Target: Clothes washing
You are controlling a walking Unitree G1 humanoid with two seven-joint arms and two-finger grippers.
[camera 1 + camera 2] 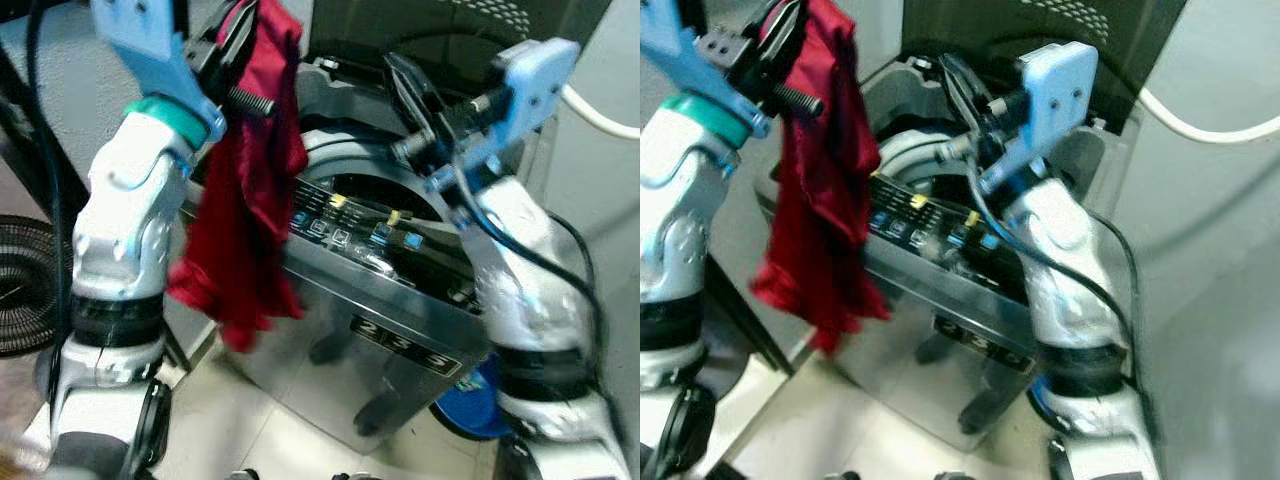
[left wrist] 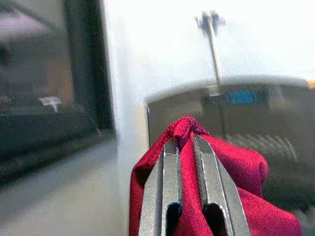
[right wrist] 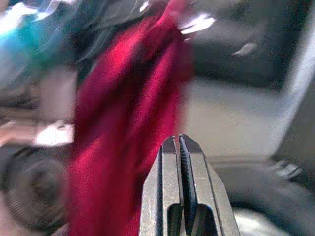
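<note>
The left claw point(image 2: 186, 142) pinches a red cloth point(image 1: 250, 190) hanging beside the washer point(image 1: 370, 330). The right claw point(image 3: 180, 147), closed and empty, hovers over its open tub on the pale tiled floor point(image 1: 230, 430).

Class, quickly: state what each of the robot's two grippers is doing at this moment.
Left gripper: shut on the red cloth, held up beside the washing machine.
Right gripper: shut, holding nothing, raised over the machine.
</note>
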